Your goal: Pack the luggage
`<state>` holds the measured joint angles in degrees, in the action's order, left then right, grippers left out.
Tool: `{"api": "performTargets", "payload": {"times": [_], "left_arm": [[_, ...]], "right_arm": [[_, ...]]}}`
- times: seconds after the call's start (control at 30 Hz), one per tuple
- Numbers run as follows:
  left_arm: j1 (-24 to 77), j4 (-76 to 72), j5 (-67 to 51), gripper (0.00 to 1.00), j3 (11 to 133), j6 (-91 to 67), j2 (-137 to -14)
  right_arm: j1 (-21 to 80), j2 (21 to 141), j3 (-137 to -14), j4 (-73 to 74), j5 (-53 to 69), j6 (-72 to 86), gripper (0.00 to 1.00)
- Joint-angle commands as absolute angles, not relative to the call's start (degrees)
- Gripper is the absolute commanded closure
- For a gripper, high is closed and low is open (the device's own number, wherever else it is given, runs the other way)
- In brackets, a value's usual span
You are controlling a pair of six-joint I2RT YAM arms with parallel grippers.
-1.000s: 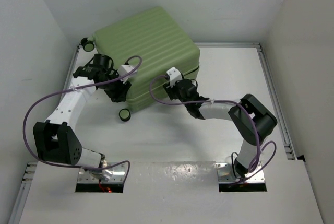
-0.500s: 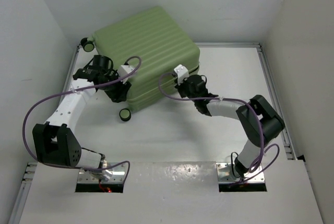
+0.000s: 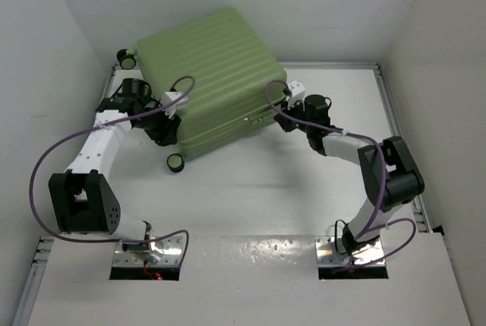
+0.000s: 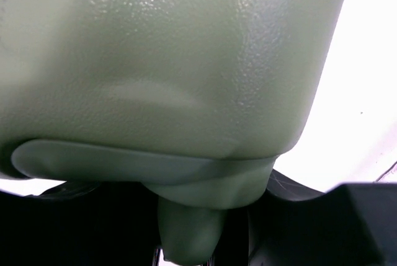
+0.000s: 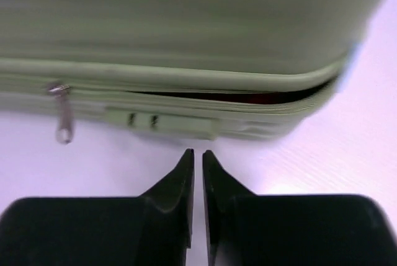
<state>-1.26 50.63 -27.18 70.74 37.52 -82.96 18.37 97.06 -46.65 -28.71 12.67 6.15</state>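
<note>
The luggage (image 3: 213, 68) is a large light-green ribbed suitcase lying flat at the back of the table, its lid down. My left gripper (image 3: 164, 125) is at its front-left side. In the left wrist view the shell (image 4: 167, 61) fills the frame and a green lip of it sits between my fingers (image 4: 347, 216). My right gripper (image 3: 288, 107) is at the suitcase's right front corner. In the right wrist view it (image 5: 198, 153) is shut and empty, just short of the zipper seam (image 5: 186, 18). A zipper pull (image 5: 62, 120) hangs at the left. The seam gapes darkly at the right.
Black wheels show at the suitcase's front-left (image 3: 175, 161) and back-left (image 3: 125, 58). White walls close in on the left, back and right. A metal rail (image 3: 399, 144) runs along the table's right edge. Purple cables loop off both arms.
My right gripper has moved right along the suitcase's front, from the middle to the right corner. My left gripper has shifted slightly left, and the suitcase has turned a little with it.
</note>
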Motion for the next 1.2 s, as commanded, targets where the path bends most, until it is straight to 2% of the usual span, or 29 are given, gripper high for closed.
{"api": "performTargets", "payload": {"times": [0.0,0.03,0.1,0.13,0.23,0.3,0.43,0.5,0.53,0.73,0.83,0.9,1.0,1.03,1.07,1.13,1.17], "left_arm": [[-5.80,43.77,-15.37,1.00,70.31,33.31,-86.05],[-5.80,43.77,-16.51,1.00,69.62,33.92,-85.44],[-5.80,43.77,-19.24,1.00,68.73,33.93,-84.38],[-5.80,43.77,-19.94,1.00,68.03,33.93,-83.77],[-5.27,43.77,-20.74,1.00,67.41,33.40,-83.76],[-5.27,43.77,-21.27,1.00,66.80,32.87,-83.76],[-5.27,43.77,-21.27,1.00,66.27,32.87,-83.76],[-5.27,43.77,-21.27,1.00,66.27,32.35,-83.76],[-5.27,43.77,-21.27,1.00,66.27,32.34,-83.76],[-5.27,43.77,-21.27,1.00,66.80,31.82,-83.76],[-5.27,43.77,-21.27,1.00,66.80,31.82,-83.76],[-5.27,43.77,-21.27,1.00,66.80,31.82,-83.76],[-5.27,43.77,-21.27,1.00,67.32,31.29,-84.29],[-5.27,43.77,-21.27,1.00,67.32,31.29,-84.29],[-5.27,43.77,-21.27,1.00,67.32,31.29,-84.81],[-4.75,43.77,-21.27,1.00,67.32,31.29,-84.81],[-4.75,43.77,-21.27,1.00,67.32,31.29,-84.81]], "right_arm": [[16.44,96.42,-48.70,-31.36,31.35,11.24,0.89],[16.17,96.16,-48.17,-32.51,36.42,15.77,0.73],[16.87,95.45,-46.59,-35.59,38.31,18.80,0.60],[17.31,95.45,-46.58,-35.77,39.45,23.07,0.43],[18.81,97.46,-46.58,-37.87,39.90,29.68,0.33],[19.07,99.05,-46.23,-41.04,40.16,32.76,0.33],[19.16,101.25,-47.28,-43.24,44.47,33.74,0.42],[19.07,102.73,-48.25,-43.67,45.87,34.36,0.51],[19.16,103.27,-49.12,-44.12,46.49,36.37,0.58],[18.37,108.10,-52.55,-44.65,49.75,39.81,0.58],[18.37,109.86,-53.70,-45.17,49.75,41.04,0.53],[18.28,110.48,-54.75,-44.30,48.79,41.48,0.44],[18.54,111.18,-55.20,-44.82,46.34,42.27,0.39],[18.63,111.44,-55.28,-44.82,45.71,42.28,0.33],[18.81,111.53,-55.46,-44.91,45.09,42.62,0.31],[19.07,111.97,-55.72,-45.70,43.52,43.07,0.33],[19.33,111.97,-55.11,-46.23,42.55,43.68,0.41]]}}
